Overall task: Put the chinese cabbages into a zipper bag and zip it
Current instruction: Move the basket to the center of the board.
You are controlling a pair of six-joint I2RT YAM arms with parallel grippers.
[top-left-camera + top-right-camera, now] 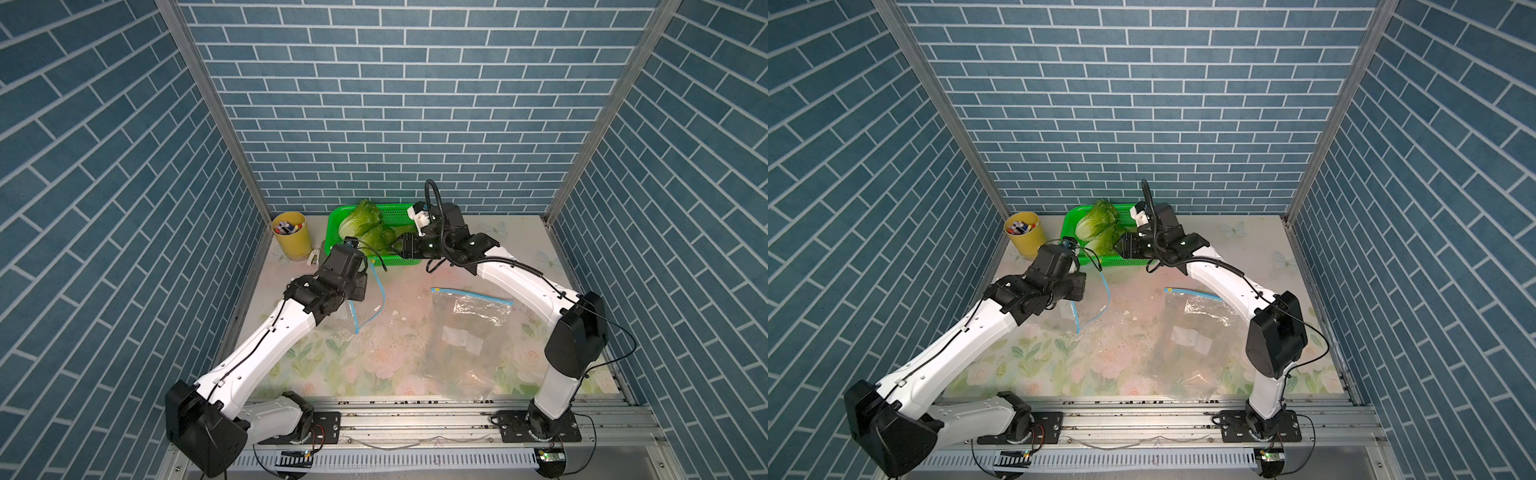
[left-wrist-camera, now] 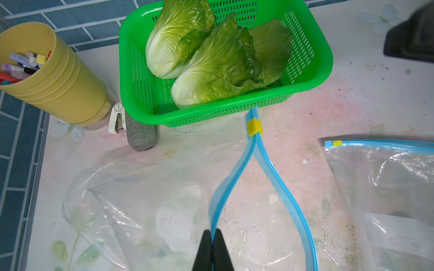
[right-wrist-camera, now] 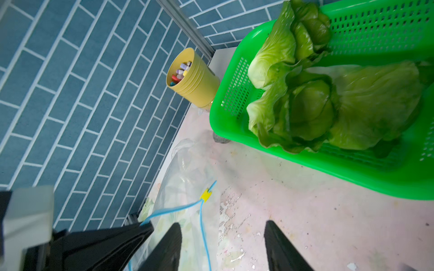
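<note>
The chinese cabbages (image 1: pixel 360 220) (image 2: pixel 218 68) (image 3: pixel 305 110) lie in a green basket (image 1: pixel 399 208) (image 2: pixel 312 58) at the back of the table; two heads show clearly, with a broad leaf (image 2: pixel 272 47) beside them. My left gripper (image 2: pixel 213 233) is shut on one lip of the blue zip strip (image 2: pixel 232 183) of a clear zipper bag (image 2: pixel 141 199) (image 1: pixel 365 316), lifting it so the mouth gapes. Its yellow slider (image 2: pixel 254 126) sits at the end by the basket. My right gripper (image 3: pixel 222 224) (image 1: pixel 400 245) stands open and empty at the basket's front edge.
A second zipper bag (image 1: pixel 469 332) (image 2: pixel 387 187) lies flat on the right half of the table. A yellow cup of pens (image 1: pixel 292 237) stands in the back left corner, with a white clip (image 2: pixel 117 115) and a grey case (image 2: pixel 141 133) beside the basket.
</note>
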